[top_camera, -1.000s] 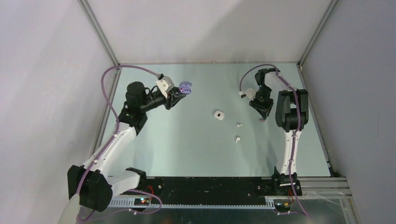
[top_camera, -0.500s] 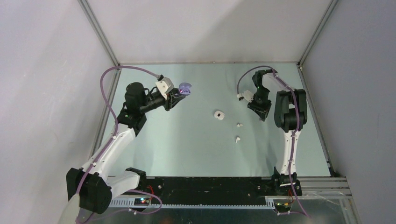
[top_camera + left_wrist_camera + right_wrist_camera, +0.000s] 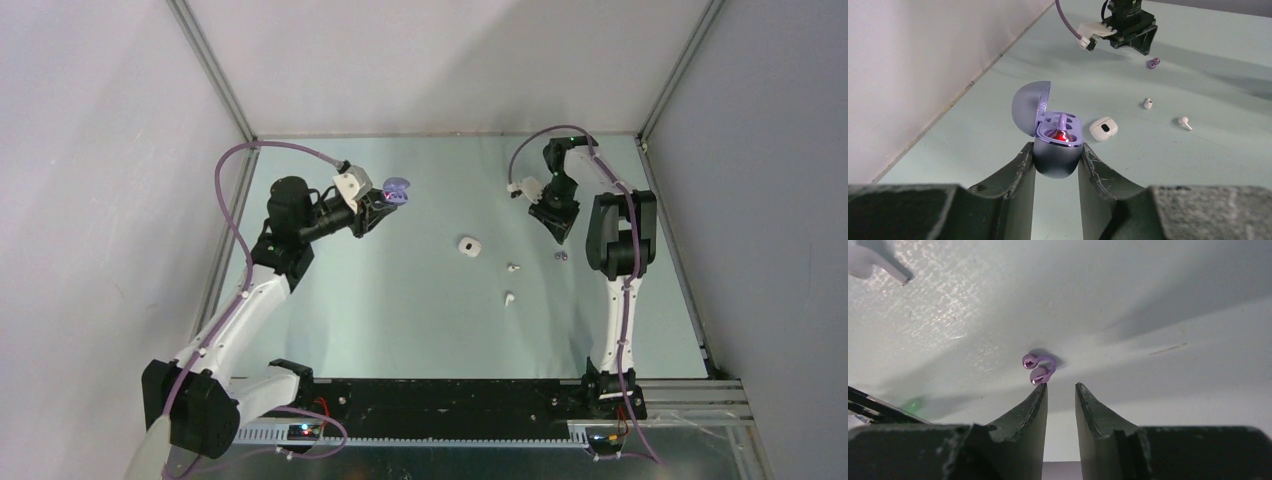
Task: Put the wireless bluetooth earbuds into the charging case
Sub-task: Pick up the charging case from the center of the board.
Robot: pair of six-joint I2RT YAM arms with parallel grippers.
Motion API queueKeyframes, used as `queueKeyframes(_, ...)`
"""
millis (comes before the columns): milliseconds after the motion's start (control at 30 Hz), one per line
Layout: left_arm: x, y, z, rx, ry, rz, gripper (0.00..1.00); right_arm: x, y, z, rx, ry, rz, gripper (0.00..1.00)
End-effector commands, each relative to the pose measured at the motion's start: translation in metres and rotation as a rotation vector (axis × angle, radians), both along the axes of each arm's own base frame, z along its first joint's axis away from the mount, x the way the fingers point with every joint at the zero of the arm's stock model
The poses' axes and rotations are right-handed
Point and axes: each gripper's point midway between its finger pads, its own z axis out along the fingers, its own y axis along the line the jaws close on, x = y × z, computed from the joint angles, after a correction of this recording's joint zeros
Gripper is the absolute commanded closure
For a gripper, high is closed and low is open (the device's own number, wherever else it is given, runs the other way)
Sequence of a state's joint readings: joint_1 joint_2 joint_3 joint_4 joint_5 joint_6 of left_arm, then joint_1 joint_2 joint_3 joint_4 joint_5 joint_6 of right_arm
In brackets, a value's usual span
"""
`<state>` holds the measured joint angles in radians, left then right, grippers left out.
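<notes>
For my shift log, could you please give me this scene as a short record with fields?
left gripper: jaws shut on the open purple plastic charging case, lid up
case contents: something purple and a red light; count unclear
right gripper: jaws slightly apart, empty
small purple earbud: lying on the pale green table, just off the right gripper's tips
white oval charging case: closed, on the table
two white stemmed earbuds: loose on the table, apart
</notes>
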<state>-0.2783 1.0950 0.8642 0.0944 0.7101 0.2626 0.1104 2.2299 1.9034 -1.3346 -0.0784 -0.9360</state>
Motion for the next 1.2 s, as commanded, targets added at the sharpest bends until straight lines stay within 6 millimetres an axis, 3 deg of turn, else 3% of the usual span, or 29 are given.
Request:
queueKeyframes(0,-0.001,0.001,0.025,-0.013,-0.077,-0.005,1.0,0.005,0.003,-0.011,-0.052,-0.019,0.039,0.69)
queueKeyframes(667,-0.003,0.003,0.019,-0.016,-0.086,0.004,1.0,-0.023,-0.012,-0.031,-0.17,0.062,0.061,0.73)
queueKeyframes(967,-0.004,0.003,0.019,-0.02,-0.086,0.001,1.0,-0.049,-0.008,-0.037,-0.136,0.138,-0.112,0.74)
queueKeyframes(1167,-0.003,0.001,0.018,-0.023,-0.084,-0.008,1.0,-0.06,-0.003,-0.038,-0.083,0.159,-0.195,0.85)
